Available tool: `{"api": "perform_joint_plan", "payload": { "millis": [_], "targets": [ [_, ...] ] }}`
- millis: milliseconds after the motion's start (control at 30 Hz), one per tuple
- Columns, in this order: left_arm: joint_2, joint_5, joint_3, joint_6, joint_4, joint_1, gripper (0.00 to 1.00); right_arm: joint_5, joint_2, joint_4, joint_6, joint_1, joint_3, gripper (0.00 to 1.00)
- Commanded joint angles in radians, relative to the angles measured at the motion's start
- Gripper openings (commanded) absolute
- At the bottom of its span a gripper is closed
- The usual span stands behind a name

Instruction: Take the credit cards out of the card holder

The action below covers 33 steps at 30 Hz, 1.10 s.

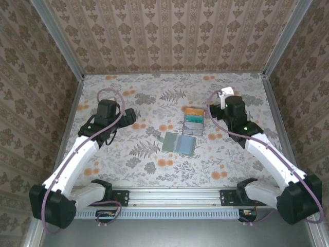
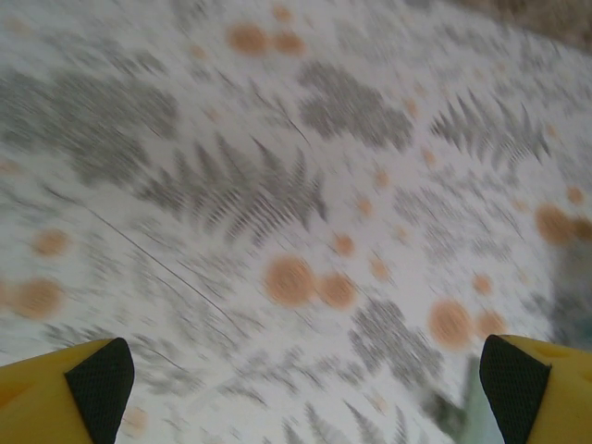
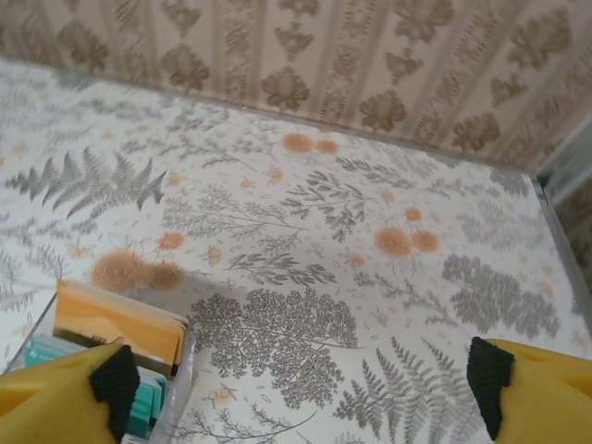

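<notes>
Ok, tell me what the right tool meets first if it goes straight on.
Probably the bare floral table cover, though depth is unclear. The open right tool has the card stack off to one side, not in its line.

Robot test booth, damask-papered walls [image 1: 169,31], fern-print tabletop [image 1: 133,172], aluminium corner posts [image 1: 61,38], metal mounting rail [image 1: 175,194] at near edge

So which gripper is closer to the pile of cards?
Right. The right gripper hangs open just beside the card pile, on its right side. The left gripper is much farther away, out to the pile's left over the flowery table.
</notes>
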State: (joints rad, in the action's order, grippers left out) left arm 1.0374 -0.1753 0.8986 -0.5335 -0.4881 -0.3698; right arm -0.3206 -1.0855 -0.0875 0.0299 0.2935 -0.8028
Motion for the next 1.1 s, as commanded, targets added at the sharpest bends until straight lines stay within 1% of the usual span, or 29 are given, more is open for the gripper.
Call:
{"api": "perform_joint_plan", "payload": {
  "millis": [0,100,200,267,300,333,367,400,500,600,700,733,767,800,833,867,933,967,1000,1033,1067],
  "targets": [
    [-0.071,-0.305,-0.091,0.098,0.085,0.029,1.0,0.013,0.075,0.136,-0.172,-0.056,0.126,0.98],
    [-0.118,-0.377,-0.178,0.217,0.183,0.074,1.0,-0.018,0.101,0.211,-0.2,-0.085,0.229,0.99],
    [-0.105,-0.455,-0.256,0.337,0.276,0.118,1.0,-0.048,0.065,0.262,-0.26,-0.116,0.288,1.0],
    [-0.081,-0.49,-0.315,0.381,0.375,0.158,1.0,-0.062,0.025,0.3,-0.279,-0.133,0.312,0.99],
    [-0.069,-0.481,-0.342,0.375,0.438,0.191,1.0,-0.066,0.006,0.313,-0.279,-0.142,0.312,1.0],
    [-0.06,-0.447,-0.371,0.375,0.484,0.22,1.0,-0.064,-0.012,0.299,-0.274,-0.152,0.295,1.0],
    [-0.044,-0.386,-0.395,0.391,0.533,0.252,1.0,-0.07,-0.037,0.304,-0.245,-0.158,0.283,1.0],
    [-0.022,-0.333,-0.413,0.406,0.58,0.273,1.0,-0.09,-0.066,0.334,-0.208,-0.159,0.278,1.0],
    [0.058,-0.254,-0.445,0.391,0.715,0.309,1.0,-0.162,-0.137,0.453,-0.17,-0.175,0.292,1.0],
    [0.161,-0.173,-0.466,0.382,0.864,0.339,1.0,-0.098,-0.183,0.601,-0.154,-0.219,0.326,1.0],
    [0.281,-0.123,-0.471,0.381,1.013,0.357,1.0,-0.023,-0.238,0.71,-0.148,-0.256,0.352,1.0],
    [0.305,-0.094,-0.449,0.382,1.001,0.362,1.0,-0.009,-0.263,0.727,-0.16,-0.269,0.355,1.0],
    [0.326,-0.07,-0.438,0.416,1.027,0.361,1.0,-0.004,-0.284,0.756,-0.166,-0.275,0.367,1.0],
    [0.345,-0.045,-0.426,0.456,1.037,0.358,1.0,0.002,-0.298,0.82,-0.167,-0.277,0.391,1.0],
    [0.363,-0.035,-0.435,0.49,1.097,0.356,1.0,0.006,-0.345,0.902,-0.162,-0.278,0.422,1.0],
    [0.38,-0.032,-0.449,0.496,1.153,0.363,1.0,0.023,-0.355,0.931,-0.152,-0.277,0.431,1.0],
    [0.418,-0.013,-0.448,0.496,1.194,0.373,1.0,0.064,-0.362,0.919,-0.138,-0.277,0.422,1.0],
    [0.415,0.0,-0.442,0.498,1.166,0.368,1.0,0.079,-0.364,0.914,-0.133,-0.278,0.42,1.0],
    [0.424,0.026,-0.454,0.518,1.201,0.363,1.0,0.101,-0.37,0.922,-0.127,-0.28,0.42,1.0],
    [0.437,0.063,-0.477,0.532,1.249,0.361,1.0,0.131,-0.384,0.944,-0.12,-0.281,0.426,1.0],
    [0.461,0.072,-0.487,0.533,1.288,0.363,1.0,0.143,-0.412,0.994,-0.117,-0.281,0.439,1.0]
  ]
}}
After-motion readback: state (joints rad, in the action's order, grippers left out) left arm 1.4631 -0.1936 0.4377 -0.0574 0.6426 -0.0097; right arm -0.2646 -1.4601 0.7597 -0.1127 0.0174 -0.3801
